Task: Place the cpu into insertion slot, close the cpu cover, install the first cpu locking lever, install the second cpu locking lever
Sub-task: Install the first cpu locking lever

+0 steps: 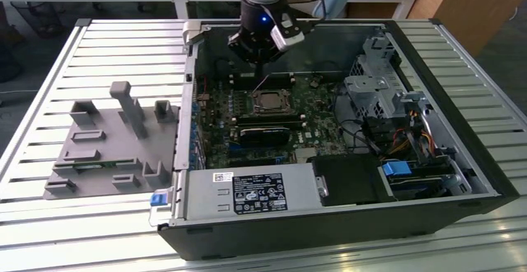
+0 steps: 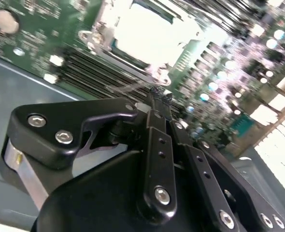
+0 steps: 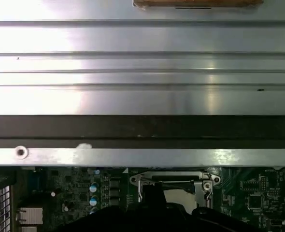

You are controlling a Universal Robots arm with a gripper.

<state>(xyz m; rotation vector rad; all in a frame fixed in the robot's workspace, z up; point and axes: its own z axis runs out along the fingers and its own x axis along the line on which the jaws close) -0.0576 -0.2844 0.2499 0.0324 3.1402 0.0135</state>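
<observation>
The cpu [image 1: 270, 102] sits flat in the insertion slot [image 2: 121, 50] on the green board [image 2: 31, 29]. The cpu cover [image 2: 100, 21] seems lowered around it, its silvery frame rimming the chip. The hand [image 2: 157, 95] hangs just beside the slot, on its far side in the exterior view. Its fingertips are closed together, pointing down at the slot's rim — whether they pinch anything, I cannot tell.
</observation>
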